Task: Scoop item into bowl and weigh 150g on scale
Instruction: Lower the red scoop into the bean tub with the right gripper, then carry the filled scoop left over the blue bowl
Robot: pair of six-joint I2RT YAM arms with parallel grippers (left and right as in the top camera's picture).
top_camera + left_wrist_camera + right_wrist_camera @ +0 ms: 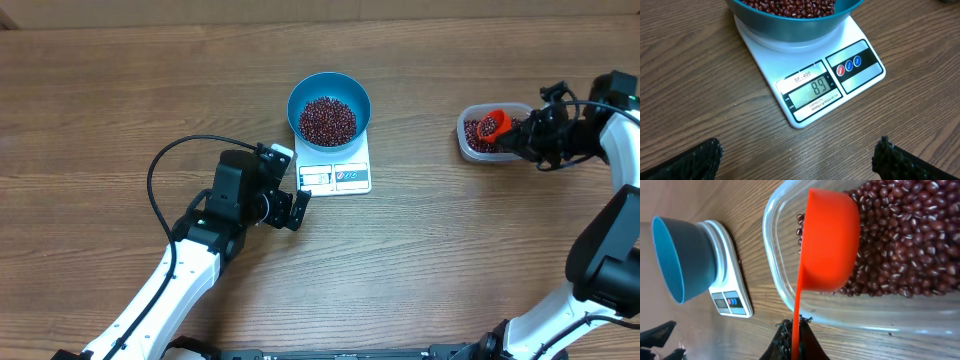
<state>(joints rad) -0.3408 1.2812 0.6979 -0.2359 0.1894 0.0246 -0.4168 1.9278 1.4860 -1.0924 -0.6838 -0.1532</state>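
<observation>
Right gripper (pixel 792 330) clamps the handle of the orange scoop (pixel 830 245), its cup over red beans (pixel 905 240) in the clear tub (pixel 771 275) beneath. Well beyond it, the blue bowl (pixel 675 255) sits on the scale (pixel 810 90) (reading 89); a heaped scoop risks overshoot, or spills while crossing. Farthest, left gripper (pixel 290 208) gapes empty.

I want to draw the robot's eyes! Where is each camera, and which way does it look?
Overhead: above the table, looking straight down; left arm, right arm show.
Left wrist: on the left arm, facing the scale and bowl; open left claw fingertips show.
Right wrist: on the right arm, facing the scoop at the tub of beans; shut right claw holds it.
Shared: all three see bowl and scale.
</observation>
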